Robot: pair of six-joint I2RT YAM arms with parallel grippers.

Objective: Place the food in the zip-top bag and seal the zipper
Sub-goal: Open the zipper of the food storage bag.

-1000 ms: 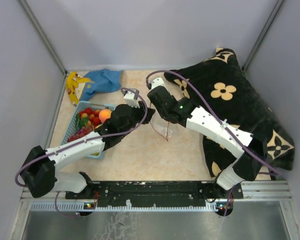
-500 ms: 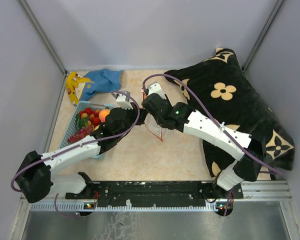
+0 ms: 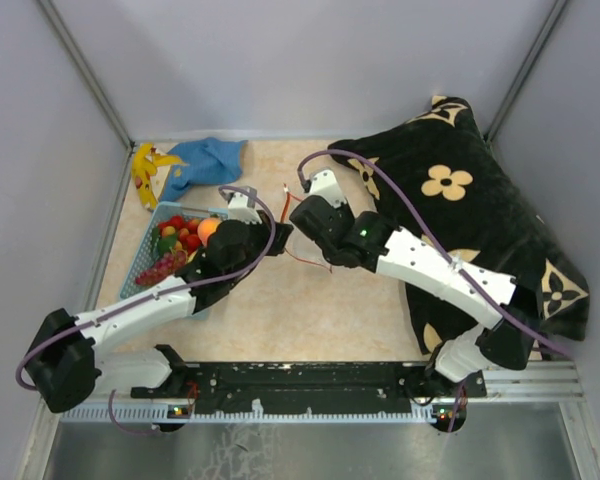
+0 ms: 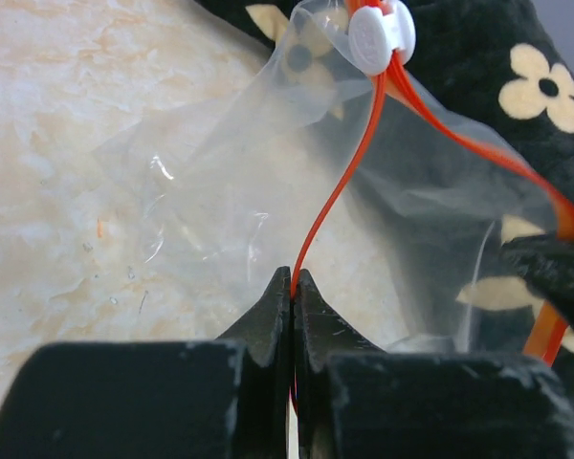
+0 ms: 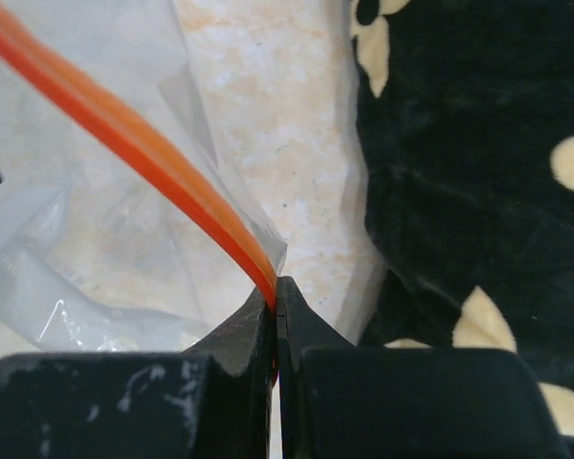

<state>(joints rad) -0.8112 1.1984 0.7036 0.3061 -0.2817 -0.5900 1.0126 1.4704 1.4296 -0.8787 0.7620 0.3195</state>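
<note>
The clear zip-top bag (image 3: 310,250) hangs between my two grippers above the table's middle. My left gripper (image 3: 280,234) is shut on one side of the orange-red zipper strip (image 4: 337,191), with the white end piece (image 4: 381,36) beyond it. My right gripper (image 3: 302,216) is shut on the strip's other side (image 5: 124,134). In the left wrist view the bag (image 4: 239,182) looks empty. The food lies in the light-blue basket (image 3: 140,266) left of my left arm: the peach (image 3: 209,230), strawberries (image 3: 180,226) and dark red grapes (image 3: 158,266).
A yellow banana (image 3: 145,170) and a blue cloth (image 3: 208,160) lie at the back left. A large black cushion with cream flowers (image 3: 460,200) fills the right side, under my right arm. Grey walls enclose the table.
Both grippers have moved a little apart, the left one closer to the basket. Each keeps its hold on the zipper strip.
</note>
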